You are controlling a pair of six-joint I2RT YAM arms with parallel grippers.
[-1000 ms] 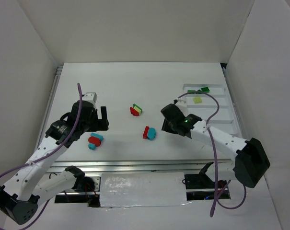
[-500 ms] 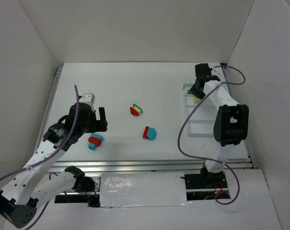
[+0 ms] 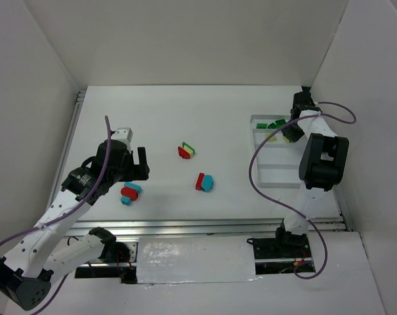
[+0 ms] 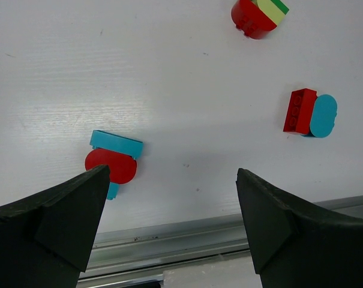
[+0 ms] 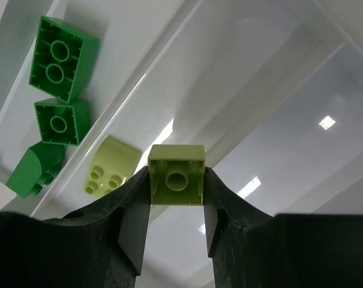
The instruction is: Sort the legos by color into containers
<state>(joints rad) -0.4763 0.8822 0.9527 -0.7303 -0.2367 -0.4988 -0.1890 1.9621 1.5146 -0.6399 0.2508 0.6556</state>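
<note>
White-walled white table (image 3: 185, 111); left jaws wide, empty; right jaws tight around yellow-green brick (image 5: 176, 175).

From above you can see only part of the yellow-green brick (image 5: 176, 175) in the right gripper (image 5: 176, 186); the hand hides the rest over the tray (image 3: 277, 172). Left wrist view: top edge clips the red-green stack (image 4: 256, 17); red round brick (image 4: 111, 166) covers most of a cyan piece (image 4: 113, 191).
</note>
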